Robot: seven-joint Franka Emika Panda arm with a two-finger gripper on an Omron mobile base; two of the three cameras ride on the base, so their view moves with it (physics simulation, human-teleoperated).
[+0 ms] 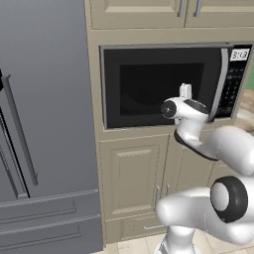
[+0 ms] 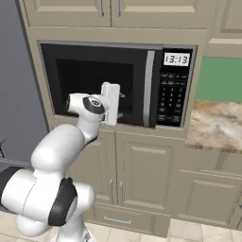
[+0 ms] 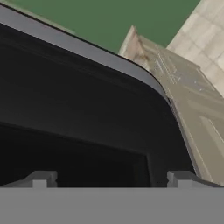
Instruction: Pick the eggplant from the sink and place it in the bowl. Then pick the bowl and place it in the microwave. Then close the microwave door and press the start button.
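Right base view: microwave door (image 2: 101,85) shut, handle (image 2: 149,89) vertical; fingers (image 3: 43,178) apart, nothing between.

1. You get even, flat rendered light in both base views, with no hard shadows.
2. The microwave door (image 2: 94,85) reads near black; its handle (image 2: 149,87) shows a soft pale sheen, no sharp glare.
3. The clock display (image 2: 176,59) at 1 o'clock is legible but soft.
4. Your hand view is blurry and dim toward 8 o'clock, brighter toward 2 o'clock.
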